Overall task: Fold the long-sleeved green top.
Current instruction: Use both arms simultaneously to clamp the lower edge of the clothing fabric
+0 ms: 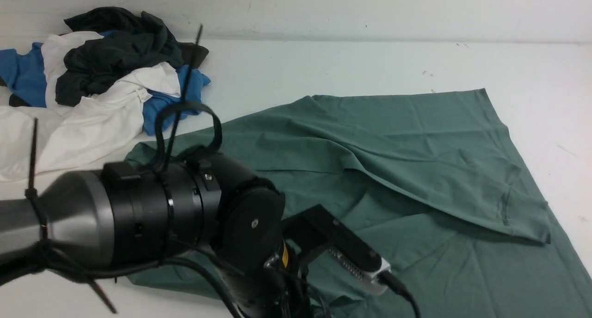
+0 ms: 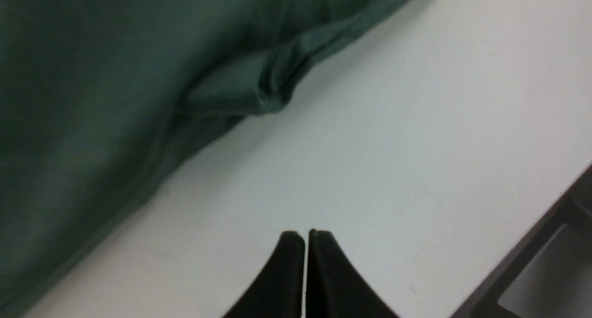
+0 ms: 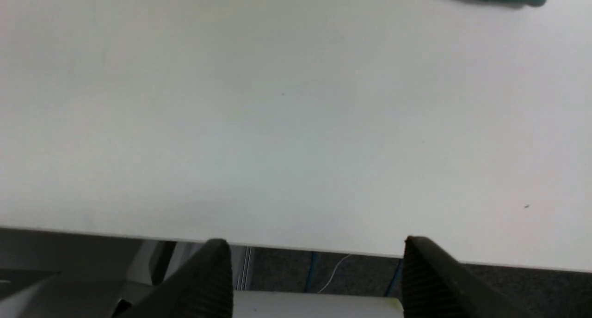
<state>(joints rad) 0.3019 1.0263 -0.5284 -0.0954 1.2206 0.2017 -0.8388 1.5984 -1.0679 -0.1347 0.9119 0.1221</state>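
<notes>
The green top (image 1: 416, 253) lies spread over the middle of the table (image 1: 370, 64), its near part running out of the front view at the bottom. Its far edge stops short of the table's far edge, toward the right, and one layer is turned over on itself there, a long diagonal fold ending in a blunt corner close to the top's right side. No brand, logo or lettering can be read on the green cloth as it shows. At the table's far left corner a heap of clothes sits near the green top: a dark garment (image 1: 120, 50) uppermost, with white cloth (image 1: 111, 105) and blue cloth (image 1: 171, 96) under and beside it. A small white label (image 1: 143, 94) shows on the white cloth; its print is too small to read. The left arm (image 1: 162, 207) reaches across the left half of the green top and hides part of it. The left gripper (image 2: 306, 235) is closed, its two tips together with no cloth between them, over bare white tabletop just off an edge of the green top, where a bit of cloth is rucked up. The right gripper (image 3: 317, 241) stands wide and empty over the table's near edge, with a scrap of green cloth well apart from its tips.
</notes>
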